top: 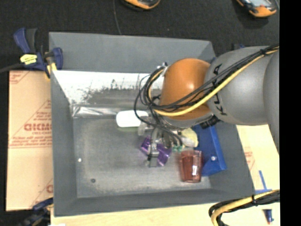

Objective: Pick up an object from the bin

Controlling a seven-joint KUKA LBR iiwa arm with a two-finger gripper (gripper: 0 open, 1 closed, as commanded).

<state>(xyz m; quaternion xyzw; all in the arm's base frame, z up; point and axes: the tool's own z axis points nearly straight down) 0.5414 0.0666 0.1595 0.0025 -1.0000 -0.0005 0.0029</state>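
The pincer (pixel 153 153) sits low over a purple angular thing (pixel 162 155) just right of the frame's centre; its opening cannot be told. A sound grasp likely needs centring on it, clear of the dark red block (pixel 190 166) beside it, then a straight lift.

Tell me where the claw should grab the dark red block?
Probably across its two long sides, near the middle, coming straight down from above. The dark red block lies flat and is narrow that way, though the blue piece crowds its right side.
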